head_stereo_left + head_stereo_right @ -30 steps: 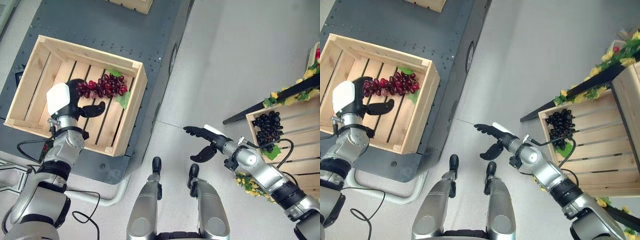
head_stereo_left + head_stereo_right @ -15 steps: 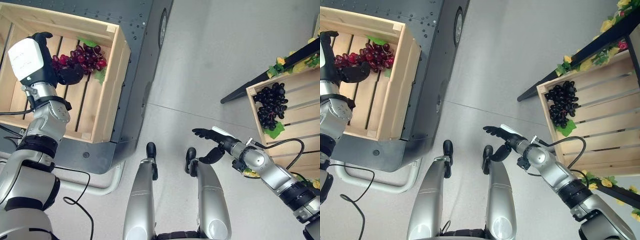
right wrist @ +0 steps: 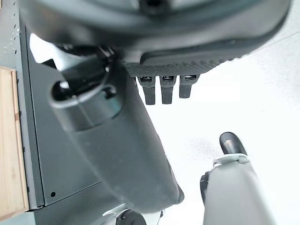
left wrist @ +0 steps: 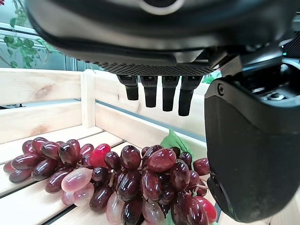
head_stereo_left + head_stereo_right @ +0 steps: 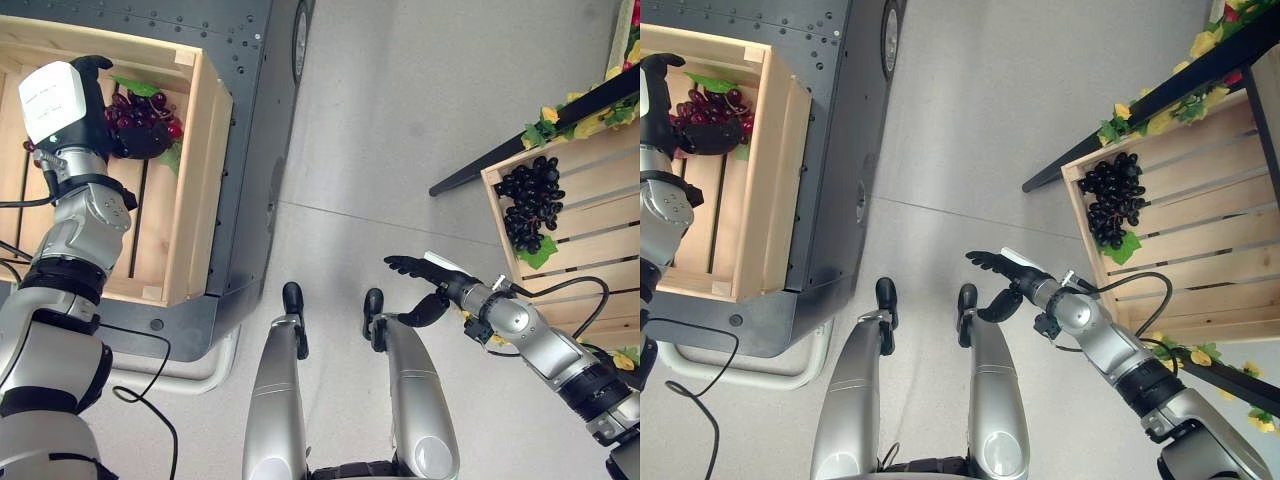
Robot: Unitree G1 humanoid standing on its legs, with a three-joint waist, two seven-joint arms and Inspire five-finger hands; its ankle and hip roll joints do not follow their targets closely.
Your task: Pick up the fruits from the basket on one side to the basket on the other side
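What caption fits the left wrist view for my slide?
Open left hand poised over a red grape bunch lying on the wooden crate slats, not yet grasped.

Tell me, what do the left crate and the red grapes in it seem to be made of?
Crate: pale unfinished wood, by its visible grain and slatted boards. Red grapes: probably plastic, glossy and partly translucent, with a flat green leaf; real fruit cannot be excluded. The left hand hangs over them.

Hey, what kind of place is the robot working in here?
Probably an indoor test space dressed as a fruit stall: a slatted wooden crate holding red grapes, a second crate with black grapes trimmed with leaves and yellow flowers, all over a plain grey floor.
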